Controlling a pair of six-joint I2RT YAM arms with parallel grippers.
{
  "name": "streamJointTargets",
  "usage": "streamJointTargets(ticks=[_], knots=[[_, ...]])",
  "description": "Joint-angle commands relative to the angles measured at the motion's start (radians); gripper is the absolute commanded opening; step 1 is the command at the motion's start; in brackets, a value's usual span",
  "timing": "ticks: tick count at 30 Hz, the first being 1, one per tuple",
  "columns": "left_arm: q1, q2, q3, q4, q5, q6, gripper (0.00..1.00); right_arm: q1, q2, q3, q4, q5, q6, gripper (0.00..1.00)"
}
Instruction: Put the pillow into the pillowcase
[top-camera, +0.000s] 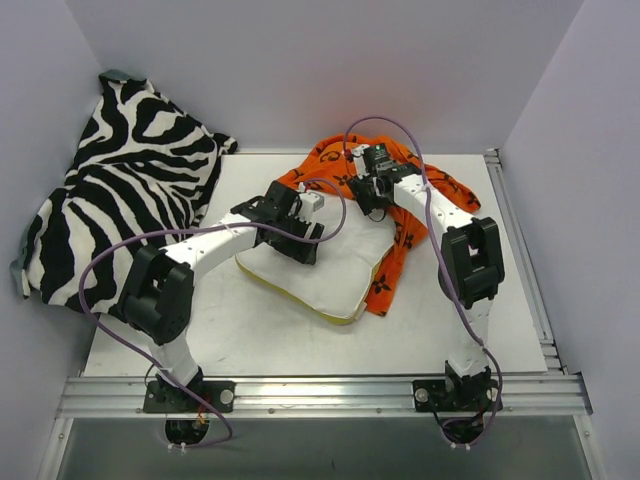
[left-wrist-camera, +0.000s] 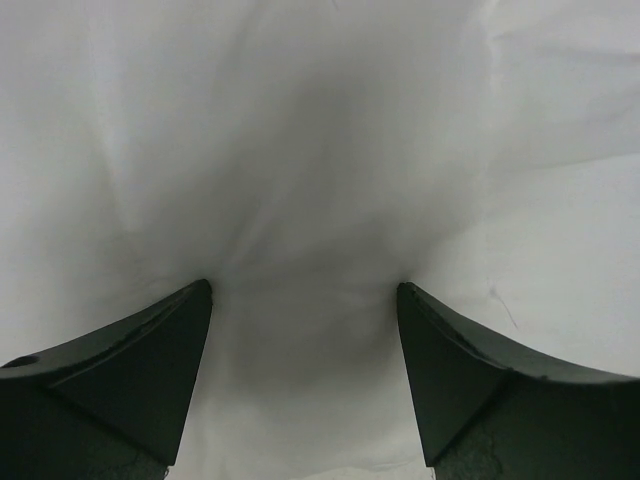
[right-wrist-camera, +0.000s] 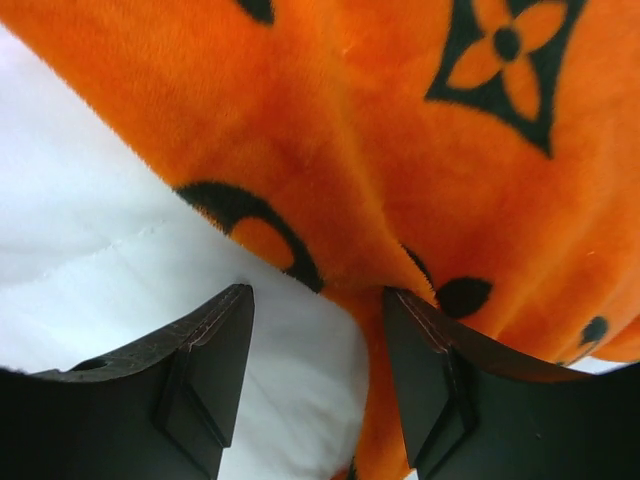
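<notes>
The white pillow (top-camera: 330, 275) with yellow piping lies mid-table, its far end under the orange pillowcase (top-camera: 400, 245), which drapes over its back and right side. My left gripper (top-camera: 292, 222) is open, its jaws pressed down onto the pillow's white cloth (left-wrist-camera: 300, 180), which fills the left wrist view. My right gripper (top-camera: 368, 190) is open over the pillowcase's edge. In the right wrist view the orange plush (right-wrist-camera: 400, 150) with dark motifs lies over the white pillow (right-wrist-camera: 90, 230), and the jaws straddle that edge with nothing pinched.
A black-and-white zebra-striped cushion (top-camera: 120, 190) leans in the back left corner against the wall. Purple cables loop over both arms. A metal rail (top-camera: 320, 390) runs along the near table edge, another down the right side.
</notes>
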Motion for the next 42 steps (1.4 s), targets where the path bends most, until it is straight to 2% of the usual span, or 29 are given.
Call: streamJointTargets(ticks=[1, 6, 10, 12, 13, 14, 18, 24, 25, 26, 28, 29, 32, 34, 38, 41, 42], knots=[[0.026, -0.002, -0.017, 0.034, 0.004, 0.007, 0.83, -0.008, -0.07, 0.006, 0.072, 0.121, -0.051, 0.54], [0.026, 0.024, -0.018, 0.048, 0.004, 0.003, 0.81, -0.031, -0.057, 0.038, 0.067, 0.036, -0.092, 0.57], [0.032, 0.054, -0.001, 0.051, 0.002, -0.005, 0.79, -0.04, 0.032, 0.103, -0.046, -0.043, -0.117, 0.54], [0.032, 0.06, 0.01, 0.052, 0.004, -0.005, 0.79, -0.045, 0.066, 0.11, -0.063, -0.069, -0.118, 0.45], [0.034, 0.064, 0.01, 0.052, 0.005, -0.007, 0.79, -0.051, 0.072, 0.121, -0.089, -0.082, -0.117, 0.38], [0.034, 0.065, 0.012, 0.051, 0.007, -0.007, 0.78, -0.051, 0.074, 0.126, -0.103, -0.097, -0.115, 0.21], [0.04, 0.07, 0.003, 0.068, 0.014, -0.016, 0.75, -0.051, 0.011, 0.097, -0.164, -0.244, -0.126, 0.0], [0.04, 0.079, 0.002, 0.113, 0.04, -0.036, 0.69, -0.049, -0.101, 0.067, -0.252, -0.475, -0.039, 0.0], [0.04, 0.082, -0.001, 0.118, 0.042, -0.045, 0.66, -0.046, -0.121, 0.063, -0.263, -0.54, -0.011, 0.0], [0.04, 0.082, -0.001, 0.127, 0.045, -0.05, 0.64, -0.034, -0.141, 0.058, -0.276, -0.676, 0.047, 0.0], [0.043, 0.09, 0.005, 0.135, 0.056, -0.076, 0.59, -0.012, -0.187, 0.029, -0.301, -0.81, 0.121, 0.0], [0.046, 0.088, 0.004, 0.137, 0.057, -0.089, 0.56, 0.001, -0.199, 0.008, -0.301, -0.949, 0.173, 0.0], [0.064, 0.081, -0.014, 0.176, 0.091, -0.135, 0.5, 0.06, -0.259, -0.151, -0.251, -1.092, 0.329, 0.0], [0.072, 0.07, -0.024, 0.195, 0.099, -0.146, 0.49, 0.066, -0.27, -0.256, -0.212, -1.094, 0.353, 0.0], [0.077, 0.027, -0.066, 0.219, 0.137, -0.14, 0.48, -0.034, -0.127, -0.253, -0.221, -1.027, 0.394, 0.0], [0.078, -0.031, -0.09, 0.216, 0.175, -0.111, 0.48, -0.052, -0.064, -0.242, -0.255, -0.878, 0.312, 0.0], [0.078, -0.068, -0.097, 0.194, 0.182, -0.099, 0.52, -0.051, -0.044, -0.239, -0.302, -0.854, 0.281, 0.0]])
